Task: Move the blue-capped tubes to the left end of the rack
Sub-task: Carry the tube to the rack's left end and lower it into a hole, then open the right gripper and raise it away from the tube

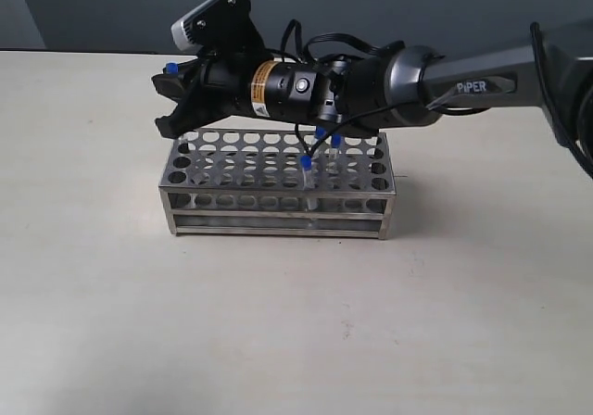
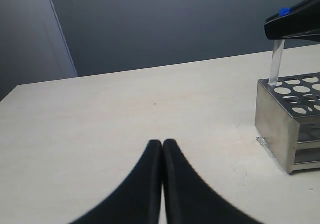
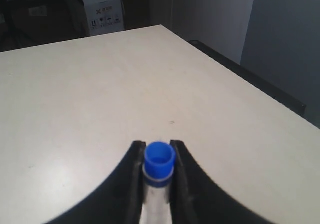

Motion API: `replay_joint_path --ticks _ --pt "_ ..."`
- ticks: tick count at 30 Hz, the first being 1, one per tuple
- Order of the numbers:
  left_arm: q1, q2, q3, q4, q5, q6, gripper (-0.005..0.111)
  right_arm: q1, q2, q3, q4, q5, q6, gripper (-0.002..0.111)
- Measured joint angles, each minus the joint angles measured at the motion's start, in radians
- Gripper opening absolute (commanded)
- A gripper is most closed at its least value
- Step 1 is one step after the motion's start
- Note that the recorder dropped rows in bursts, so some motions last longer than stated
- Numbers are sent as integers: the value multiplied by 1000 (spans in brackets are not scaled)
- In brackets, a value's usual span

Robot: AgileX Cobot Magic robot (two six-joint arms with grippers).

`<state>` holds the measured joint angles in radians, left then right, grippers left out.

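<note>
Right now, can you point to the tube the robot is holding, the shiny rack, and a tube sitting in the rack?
held tube [image 3: 159, 159]: right wrist view, on its blue cap.
rack [image 1: 278, 220]: exterior view, on its front side.
tube in the rack [image 1: 305, 162]: exterior view, on its blue cap.

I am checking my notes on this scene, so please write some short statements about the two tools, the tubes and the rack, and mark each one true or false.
1. The right tool grips a slim clear plastic tube with a blue cap. True.
2. The left tool is open. False: it is shut and empty.
3. The held tube is over the right end of the shiny steel perforated rack. False: it is at the left end.
4. Three other blue-capped tubes stand in the rack. True.
</note>
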<state>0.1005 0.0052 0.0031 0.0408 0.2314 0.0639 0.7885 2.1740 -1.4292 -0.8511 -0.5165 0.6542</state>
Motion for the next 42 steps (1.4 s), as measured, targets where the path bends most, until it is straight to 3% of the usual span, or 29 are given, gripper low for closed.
replay_joint_path --ticks 17,26,38,42 --pt "0 0 0 0 0 0 1 9 30 -13 -28 121 -5 0" --pt "0 0 0 0 0 0 1 7 30 -13 -30 88 -3 21" --pt "0 0 0 0 0 0 1 5 66 -13 -32 27 18 22" --pt "0 0 0 0 0 0 1 -7 -37 -12 -40 185 29 22"
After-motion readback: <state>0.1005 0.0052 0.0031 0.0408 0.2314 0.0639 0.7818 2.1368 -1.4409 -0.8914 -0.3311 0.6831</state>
